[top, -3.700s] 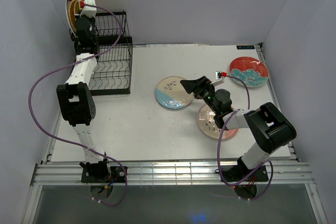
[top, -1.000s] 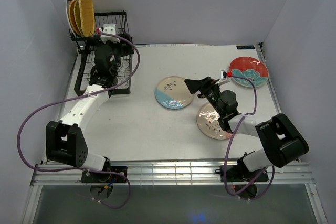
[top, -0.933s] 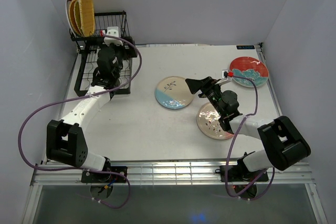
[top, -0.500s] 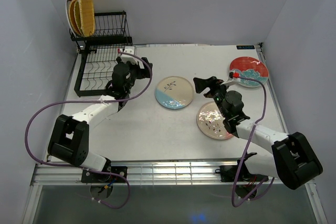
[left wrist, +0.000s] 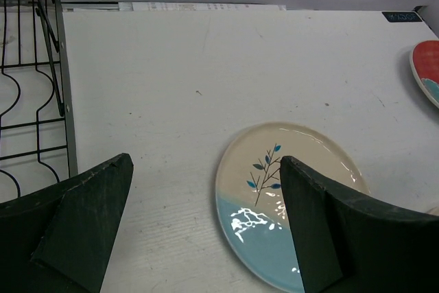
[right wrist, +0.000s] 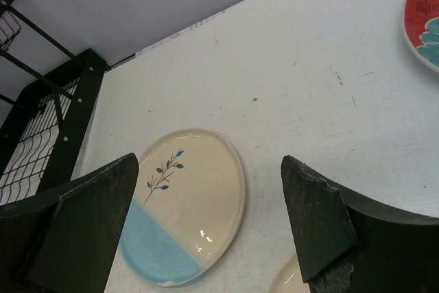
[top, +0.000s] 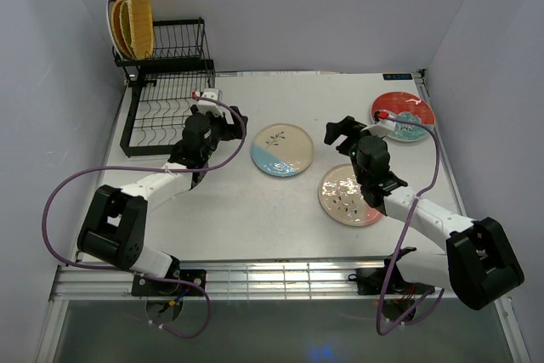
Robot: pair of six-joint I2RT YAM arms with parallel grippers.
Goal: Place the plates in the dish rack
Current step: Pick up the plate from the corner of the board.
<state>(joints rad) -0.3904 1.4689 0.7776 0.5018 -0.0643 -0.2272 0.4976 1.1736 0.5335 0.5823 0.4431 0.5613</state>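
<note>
Left tool [top: 229,116]: released, jaws wide, nothing between them. It sits high over the surface [top: 255,210], just right of the rack [top: 166,112] and left of the cream-blue plate [top: 282,150]. In the left wrist view the tool [left wrist: 206,161] faces that plate [left wrist: 288,204], apart from it, with the rack wires [left wrist: 34,101] at the left edge and a sliver of the red plate [left wrist: 426,73] at far right.

Right tool [top: 342,127]: released, jaws wide, nothing held. It sits between the cream-blue plate and the red plate [top: 412,116]; its arm passes over the right part of the cream-pink plate [top: 340,197]. In the right wrist view the tool [right wrist: 209,161] looks onto the cream-blue plate [right wrist: 185,204], with the rack [right wrist: 41,128] at left and the red plate [right wrist: 425,18] at upper right.

Plates on the surface: three, all lying flat and apart from one another.

Plates in the rack: two woven plates [top: 136,19] stand on edge at the left end of the upper tier, with a white plate [top: 110,13] showing behind them. The lower slotted section holds no plate.
</note>
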